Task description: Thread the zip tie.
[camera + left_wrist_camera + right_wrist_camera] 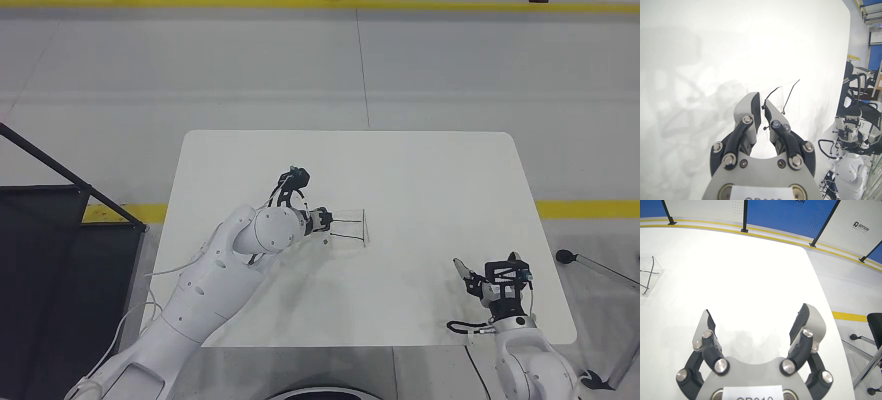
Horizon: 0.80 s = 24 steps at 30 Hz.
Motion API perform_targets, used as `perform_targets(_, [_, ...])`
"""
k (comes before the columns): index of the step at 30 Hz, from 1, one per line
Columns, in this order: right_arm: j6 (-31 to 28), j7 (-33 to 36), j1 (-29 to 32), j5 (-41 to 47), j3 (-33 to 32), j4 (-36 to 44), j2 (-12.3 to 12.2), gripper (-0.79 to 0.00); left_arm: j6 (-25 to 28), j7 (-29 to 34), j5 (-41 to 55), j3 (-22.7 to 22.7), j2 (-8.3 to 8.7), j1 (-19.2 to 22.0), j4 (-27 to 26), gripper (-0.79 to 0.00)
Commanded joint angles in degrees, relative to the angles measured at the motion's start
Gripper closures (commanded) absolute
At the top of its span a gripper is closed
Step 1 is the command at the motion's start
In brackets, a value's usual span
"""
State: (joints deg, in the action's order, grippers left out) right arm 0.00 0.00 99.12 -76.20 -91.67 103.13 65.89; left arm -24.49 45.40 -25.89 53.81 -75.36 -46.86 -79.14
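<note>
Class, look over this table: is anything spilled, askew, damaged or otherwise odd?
Nothing stands out. The black zip ties lie loosely crossed inside the clear tray, none spilled on the table. One zip tie sits between the fingers of the left gripper; the right gripper hangs open.

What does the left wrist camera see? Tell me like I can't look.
The left gripper, nearly closed, is still closing around a thin black zip tie above a white table. A second zip tie lies just beyond, in a clear tray.

Zip tie (pixel 770 94) partly hidden between left jaws; box (pixel 657 275) edge-cropped.
</note>
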Motion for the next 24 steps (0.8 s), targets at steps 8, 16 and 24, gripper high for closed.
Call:
perform_targets(8, [0.00, 0.00, 0.00, 0.00, 0.00, 0.00, 0.00, -0.785, -0.08, 0.15, -0.54, 0.35, -0.05, -0.28, -0.45, -0.040])
perform_targets(16, [0.00, 0.00, 0.00, 0.00, 0.00, 0.00, 0.00, -0.785, -0.20, 0.77, -1.76, 1.41, 0.30, -1.62, -2.98, 0.000])
perform_targets(24, [0.00, 0.00, 0.00, 0.00, 0.00, 0.00, 0.00, -0.785, 0.59, 1.55, -3.03, 4.71, 1.30, -4.44, -7.59, 0.000])
